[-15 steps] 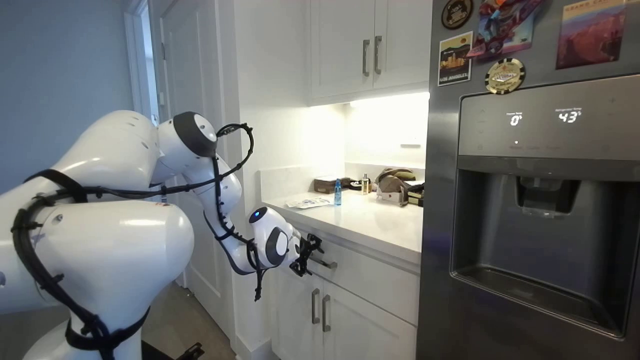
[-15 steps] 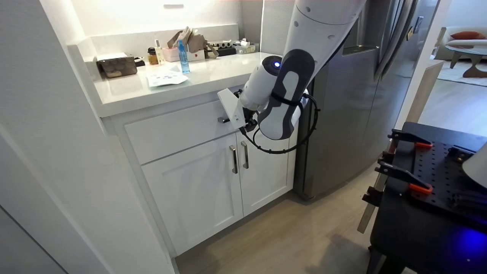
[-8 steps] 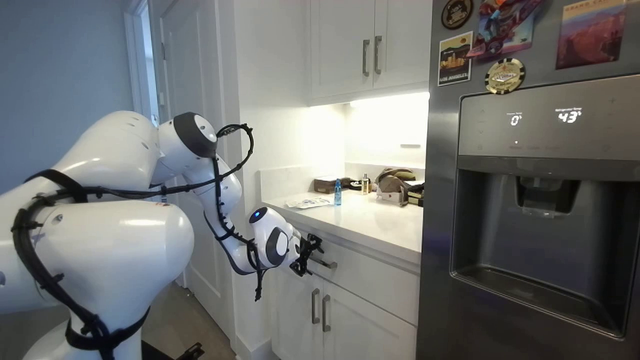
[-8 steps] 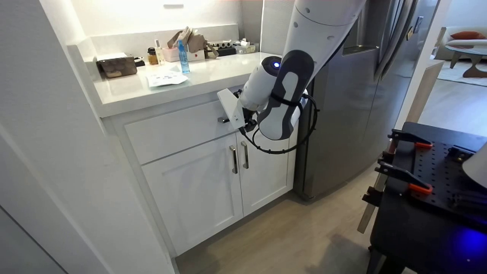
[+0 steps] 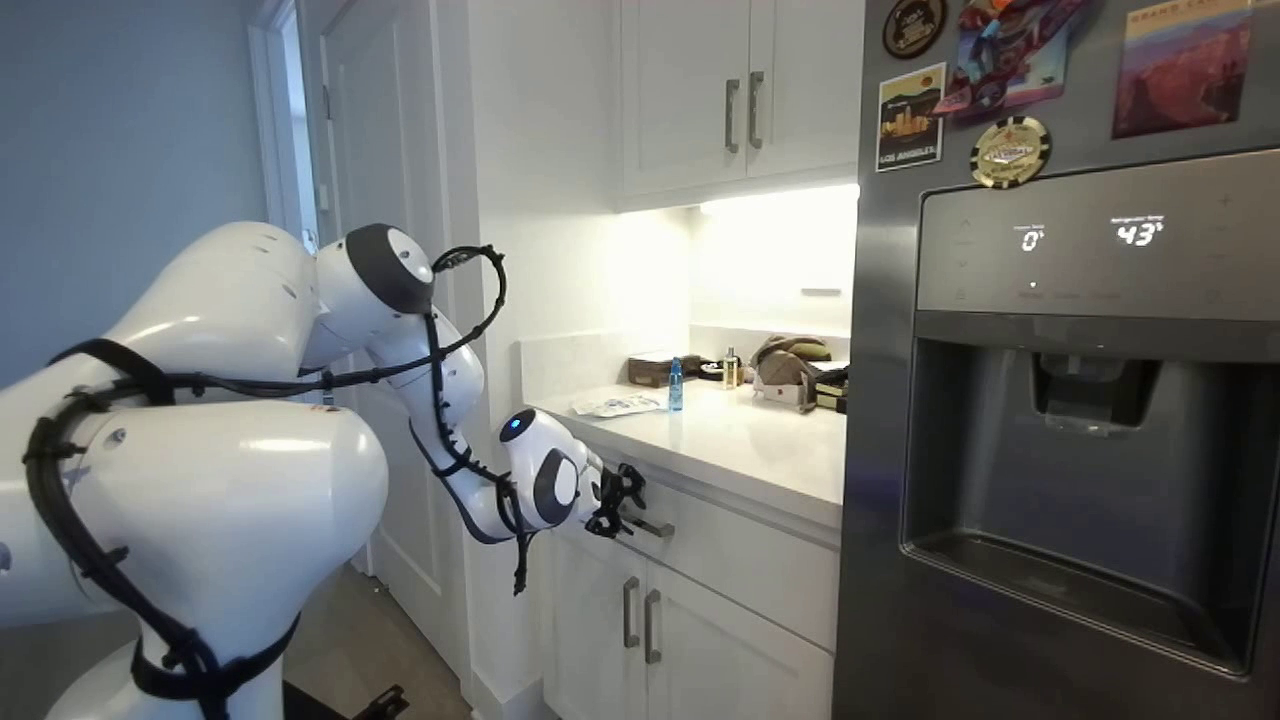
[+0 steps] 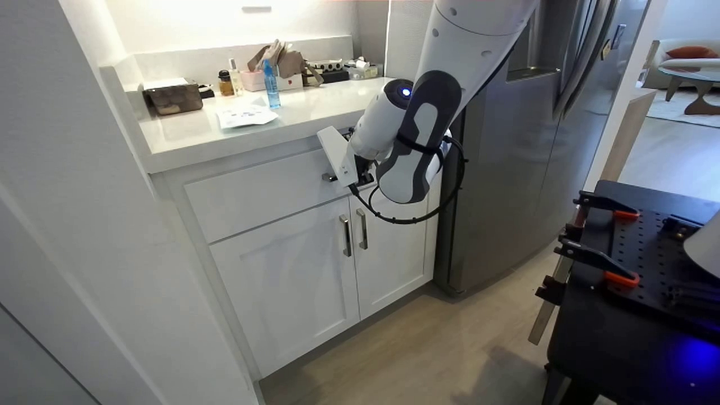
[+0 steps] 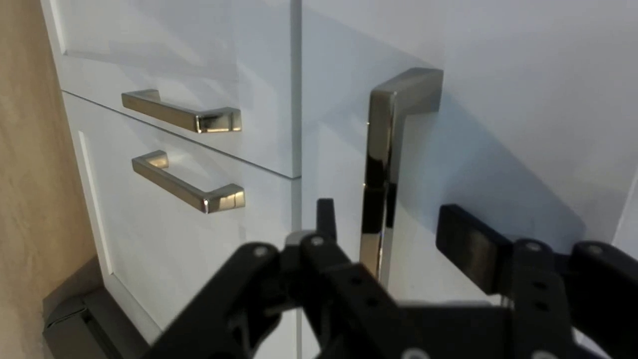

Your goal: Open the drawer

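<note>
1 gripper (image 7: 394, 232) – nr 1 drawer hndl (image 7: 379, 164)

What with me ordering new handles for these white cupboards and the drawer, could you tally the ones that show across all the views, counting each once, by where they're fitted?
Upper door handles: 2
Lower door handles: 2
Drawer handle: 1
Total: 5
</note>
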`<control>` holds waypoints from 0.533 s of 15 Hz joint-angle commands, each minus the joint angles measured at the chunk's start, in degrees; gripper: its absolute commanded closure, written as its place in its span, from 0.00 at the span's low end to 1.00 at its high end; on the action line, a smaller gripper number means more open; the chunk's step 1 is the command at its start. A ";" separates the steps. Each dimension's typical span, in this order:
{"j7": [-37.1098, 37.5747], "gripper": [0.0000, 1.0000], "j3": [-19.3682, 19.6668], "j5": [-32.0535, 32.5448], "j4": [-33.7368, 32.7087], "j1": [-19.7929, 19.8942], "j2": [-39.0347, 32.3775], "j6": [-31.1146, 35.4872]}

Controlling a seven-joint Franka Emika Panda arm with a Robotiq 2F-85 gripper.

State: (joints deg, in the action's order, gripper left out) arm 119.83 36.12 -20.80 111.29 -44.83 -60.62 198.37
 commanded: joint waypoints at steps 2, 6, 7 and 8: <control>1.29 0.80 0.80 -0.50 -0.66 -0.56 0.18 0.00; -7.57 1.00 -2.37 -9.44 0.01 0.11 1.35 -0.27; -9.56 0.96 -3.40 -10.37 0.51 0.72 2.10 -0.30; -10.92 0.96 -3.73 -11.79 0.53 0.68 2.04 -0.30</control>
State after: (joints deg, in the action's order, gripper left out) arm 113.38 34.10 -28.65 110.67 -44.86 -60.64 198.07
